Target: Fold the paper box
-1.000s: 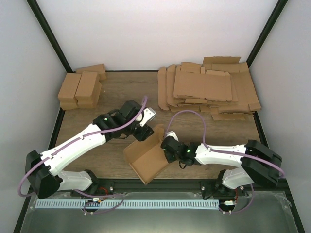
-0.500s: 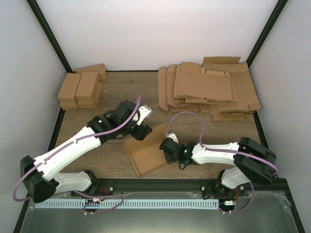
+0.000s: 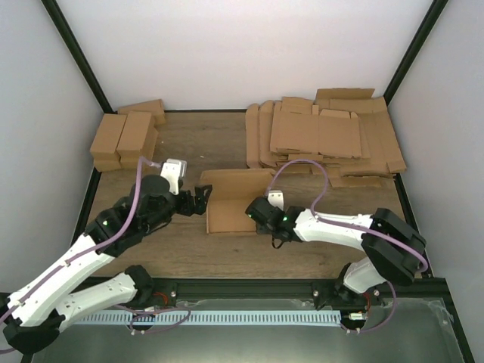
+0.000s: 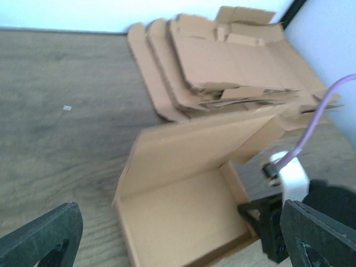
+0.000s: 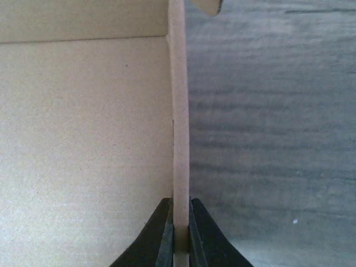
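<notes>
Left of centre in the overhead view, the left arm's black two-finger gripper [image 3: 198, 198] hangs spread wide and empty just beside the box, its arm reaching up from the lower left corner. Mid-frame lies the plain brown cardboard paper box [image 3: 227, 218], back flap raised. It looks light, thin and easily creased, best taken by a wall's edge. To its right, the right arm's black gripper [image 5: 178, 225] pinches the box's upright side wall, forearm stretched in low from the lower right.
</notes>
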You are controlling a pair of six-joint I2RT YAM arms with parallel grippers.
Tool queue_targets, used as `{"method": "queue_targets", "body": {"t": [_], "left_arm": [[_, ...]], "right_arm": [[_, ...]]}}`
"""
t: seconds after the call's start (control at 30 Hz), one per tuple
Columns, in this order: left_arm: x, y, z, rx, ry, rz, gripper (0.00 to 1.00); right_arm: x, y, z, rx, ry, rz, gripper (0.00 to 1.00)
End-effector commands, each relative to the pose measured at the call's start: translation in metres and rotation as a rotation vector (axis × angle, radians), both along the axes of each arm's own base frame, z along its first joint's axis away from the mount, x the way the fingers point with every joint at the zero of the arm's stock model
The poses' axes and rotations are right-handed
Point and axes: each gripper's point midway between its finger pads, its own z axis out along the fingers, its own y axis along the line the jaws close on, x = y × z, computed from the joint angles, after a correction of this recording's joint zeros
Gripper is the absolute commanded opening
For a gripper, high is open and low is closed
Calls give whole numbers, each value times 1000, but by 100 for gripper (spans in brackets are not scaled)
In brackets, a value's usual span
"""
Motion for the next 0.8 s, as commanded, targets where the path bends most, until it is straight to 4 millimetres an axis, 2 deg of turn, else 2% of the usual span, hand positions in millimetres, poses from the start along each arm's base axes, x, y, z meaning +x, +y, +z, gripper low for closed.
{"method": "queue_targets", "body": {"t": [0.0,0.03,0.1,0.23,0.4,0.53,0.67,0.77], "left_arm": [[6,18,-32,-60,60,158,100],[7,18,-39,-64,65,168,100],[9,19,-52,-58,72,187,100],[17,28,-65,-34,62,245,100],[33,28,-81,-35,74,230,100],[49,25,-95,-42,115,167,100],[61,14,-106,0,155,99,88],[65,5,-106,8,149,53,82]], "right_arm": [[29,4,17,51,-58,-123,24],[31,6,19,63,-67,-115,41],[35,6,25,71,-89,-97,57],[35,1,40,95,-126,-16,68],[30,-12,58,162,-129,76,80],[41,-26,80,224,-137,110,82],[56,-34,105,255,-176,150,79],[70,-38,113,266,-180,162,75]]}}
